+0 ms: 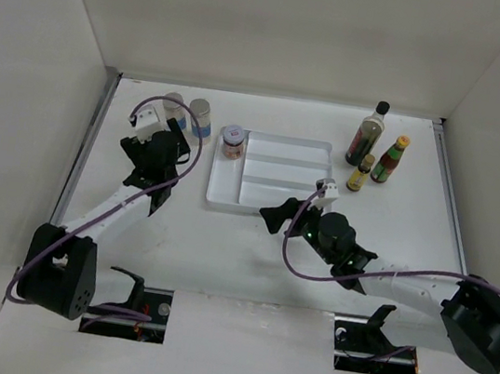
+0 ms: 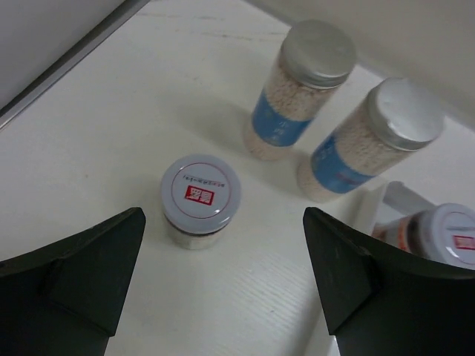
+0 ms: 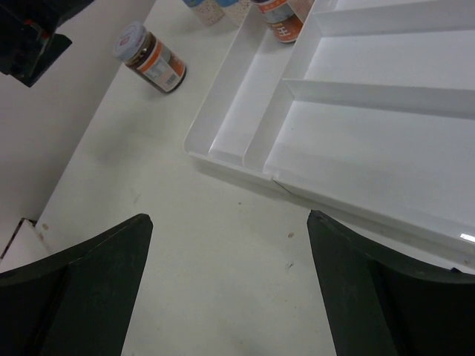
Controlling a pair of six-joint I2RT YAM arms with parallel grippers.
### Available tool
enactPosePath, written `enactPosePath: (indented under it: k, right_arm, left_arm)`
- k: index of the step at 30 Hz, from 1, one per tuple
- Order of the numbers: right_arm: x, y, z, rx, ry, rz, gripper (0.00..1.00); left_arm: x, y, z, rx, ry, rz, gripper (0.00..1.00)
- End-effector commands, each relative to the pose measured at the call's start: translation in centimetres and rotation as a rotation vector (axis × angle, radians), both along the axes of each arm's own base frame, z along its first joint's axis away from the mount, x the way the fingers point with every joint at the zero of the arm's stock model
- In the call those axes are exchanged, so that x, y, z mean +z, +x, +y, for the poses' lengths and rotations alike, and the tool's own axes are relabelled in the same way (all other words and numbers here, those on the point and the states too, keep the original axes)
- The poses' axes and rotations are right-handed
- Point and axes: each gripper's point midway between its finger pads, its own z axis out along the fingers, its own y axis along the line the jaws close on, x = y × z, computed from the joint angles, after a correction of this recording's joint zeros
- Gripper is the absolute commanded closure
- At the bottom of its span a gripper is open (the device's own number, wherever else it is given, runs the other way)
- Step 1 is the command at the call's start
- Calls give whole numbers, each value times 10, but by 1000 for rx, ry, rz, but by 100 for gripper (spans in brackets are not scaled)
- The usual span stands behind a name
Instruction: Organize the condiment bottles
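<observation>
The left gripper (image 2: 221, 222) is spread wide, with one short spice jar (image 2: 200, 199) standing on the table (image 2: 89, 133) between its fingers, seemingly untouched. The right gripper (image 3: 228, 222) gapes empty near the white tray (image 3: 245, 111). Only the other spice jar (image 1: 232, 140) stands in the tray. One blue-labelled jar (image 2: 297, 89), its twin (image 2: 371, 141), the tall dark bottle (image 1: 369, 130), the red sauce bottle (image 1: 390, 158) and the tiny yellow bottle (image 1: 359, 173) stand outside, so most of the job looks undone.

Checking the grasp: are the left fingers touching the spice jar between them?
Apart. Left wrist view shows bare table between the spice jar and both fingers.
</observation>
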Motion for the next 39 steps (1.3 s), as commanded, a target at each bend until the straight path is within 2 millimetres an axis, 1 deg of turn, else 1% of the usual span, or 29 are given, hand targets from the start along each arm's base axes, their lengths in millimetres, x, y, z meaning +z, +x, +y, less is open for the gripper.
enactPosePath:
  k: [1,5,8,16,19,23,25,26,27,28,29,31,33,35,37,38,39]
  right_arm:
    - [17,4,8,13,58,-37,7]
    - [15,4,9,14,54,-34,6]
    - [14,4,11,23,53,-31,6]
    - [15,3,11,28,54,-31,6]
    - [15,3,11,28,54,-31,6]
    - [15,3,10,26,55,-31,6]
    - [14,2,10,26,54,-30,6]
    - [14,2,10,26,54,-30,6]
    - [14,2,10,26,54,-30,6]
    - [14,2,10,26,54,-30,6]
    - [14,3,9,23,54,-30,7]
    - [16,3,7,16,58,-35,7]
    - [18,4,3,1,64,-42,8]
    - [23,6,-7,-35,80,-55,10]
    - [28,11,-24,-105,113,-69,15]
    - [30,15,-35,-151,130,-74,21]
    - [30,18,-48,-198,144,-72,34]
  left_arm:
    - [-20,8,4,3,-31,47,11]
    - [-25,30,11,13,-41,46,11]
    - [-29,40,20,39,-36,65,12]
    - [-45,55,32,56,-38,107,15]
    - [-52,60,31,44,-46,123,18]
    - [-62,59,30,35,-49,148,21]
    - [-64,58,30,35,-51,152,27]
    - [-63,57,30,33,-52,147,32]
    - [-60,56,30,30,-54,140,40]
    - [-54,55,30,31,-55,128,49]
    - [-45,53,31,33,-57,106,55]
    - [-18,48,29,27,-59,44,60]
    - [15,41,19,-3,-67,-25,61]
    - [48,32,-2,-62,-72,-86,61]
    - [78,24,-32,-141,-83,-137,62]
    - [90,21,-50,-186,-92,-161,62]
    - [101,19,-70,-232,-102,-183,62]
